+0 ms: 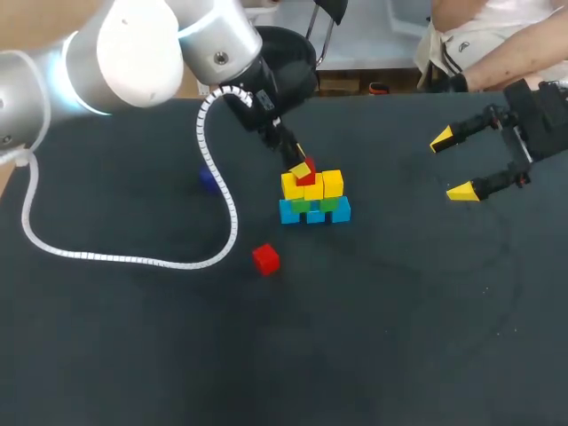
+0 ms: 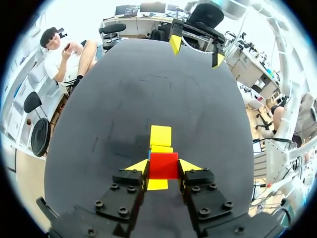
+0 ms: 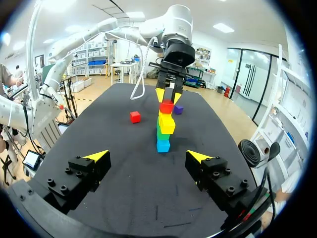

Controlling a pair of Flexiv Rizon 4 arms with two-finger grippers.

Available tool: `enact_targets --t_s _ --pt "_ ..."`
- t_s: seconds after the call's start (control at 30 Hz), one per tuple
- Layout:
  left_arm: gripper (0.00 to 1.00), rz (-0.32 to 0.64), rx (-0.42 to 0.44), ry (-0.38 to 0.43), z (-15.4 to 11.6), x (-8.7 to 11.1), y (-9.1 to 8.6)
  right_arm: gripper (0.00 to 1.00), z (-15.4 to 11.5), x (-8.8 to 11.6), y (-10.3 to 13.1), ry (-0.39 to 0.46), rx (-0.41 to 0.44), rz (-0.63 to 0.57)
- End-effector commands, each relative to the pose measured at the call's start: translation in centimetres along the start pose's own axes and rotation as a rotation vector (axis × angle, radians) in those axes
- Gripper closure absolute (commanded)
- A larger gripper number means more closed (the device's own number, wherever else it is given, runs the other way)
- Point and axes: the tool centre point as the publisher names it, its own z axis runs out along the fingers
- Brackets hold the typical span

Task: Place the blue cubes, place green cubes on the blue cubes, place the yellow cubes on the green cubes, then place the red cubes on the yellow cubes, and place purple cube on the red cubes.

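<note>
Your left gripper (image 2: 163,166) is letting go of a red cube (image 2: 163,162) between its yellow tips, over the yellow cubes (image 1: 312,185) that top the stack (image 3: 163,130) near the table's (image 1: 133,355) middle. Green cubes (image 1: 312,204) and blue cubes (image 1: 315,214) lie beneath. The left arm (image 1: 133,44) comes in from the far left corner, wrist angled down. A second red cube (image 1: 265,258) lies toward the near edge, and the purple cube (image 1: 208,180) toward the left edge. Your right gripper (image 1: 454,164) hangs wide open by the far right corner.
</note>
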Motion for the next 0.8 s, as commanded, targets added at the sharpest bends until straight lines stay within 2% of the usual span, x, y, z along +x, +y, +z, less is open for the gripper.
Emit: enact_targets --t_s 0.03,0.07,0.1,0.23,0.43,0.6,0.8 --pt "0.42 -0.008 0.005 0.002 -0.1 -0.2 0.1 0.0 0.0 0.0 0.0 -0.001 0.001 -0.001" --pt "0.22 -0.009 0.005 0.002 -0.1 -0.2 0.1 0.0 0.0 0.0 0.0 -0.001 0.001 -0.001" --pt "0.16 -0.011 0.005 0.002 -0.1 -0.2 0.2 0.0 0.0 0.0 0.0 -0.001 0.001 -0.001" --pt "0.16 -0.014 0.006 0.001 0.0 -0.3 0.2 0.0 0.0 0.0 0.0 -0.001 0.001 -0.001" --pt "0.11 -0.026 -0.011 -0.013 -0.4 -0.5 0.1 0.0 0.0 0.0 0.0 -0.001 0.001 -0.001" --pt "0.0 -0.042 -0.043 -0.039 -1.4 -0.7 -0.2 0.0 0.0 0.0 0.0 -0.001 0.001 -0.001" --pt "0.0 -0.036 -0.108 -0.086 -3.4 -1.0 -1.3 0.0 0.0 0.0 0.0 -0.001 0.001 -0.001"
